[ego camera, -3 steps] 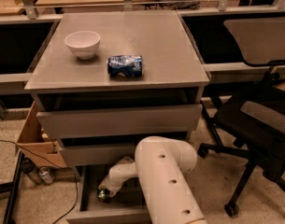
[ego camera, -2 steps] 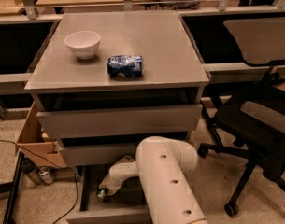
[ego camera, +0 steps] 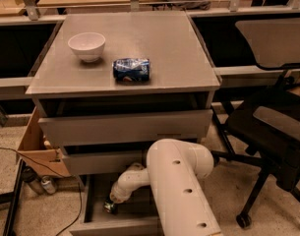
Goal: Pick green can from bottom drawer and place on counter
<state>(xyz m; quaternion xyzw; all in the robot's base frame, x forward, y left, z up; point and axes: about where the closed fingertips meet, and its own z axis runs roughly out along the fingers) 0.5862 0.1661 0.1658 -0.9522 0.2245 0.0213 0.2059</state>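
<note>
Three grey drawers are stacked under the counter (ego camera: 159,48), and the bottom drawer (ego camera: 120,226) is pulled out, with its deep tray entered from above by the white arm (ego camera: 181,181). The gripper (ego camera: 111,204) is held low inside the tray, toward its left side. The green can (ego camera: 109,209) is seen right at the gripper, inside the bottom drawer: a small, dark shape with a few bright silvery glints, mostly lost in shadow. The gripper is shut, but whether it holds the can cannot be told, nor whether the can is upright. On the counter a white bowl (ego camera: 87,45) is set upright at the left, and a blue can (ego camera: 132,69) is laid on its side near it, not touching. A cardboard box (ego camera: 36,146) is placed left of the drawers and a black chair (ego camera: 267,127) right of them.
</note>
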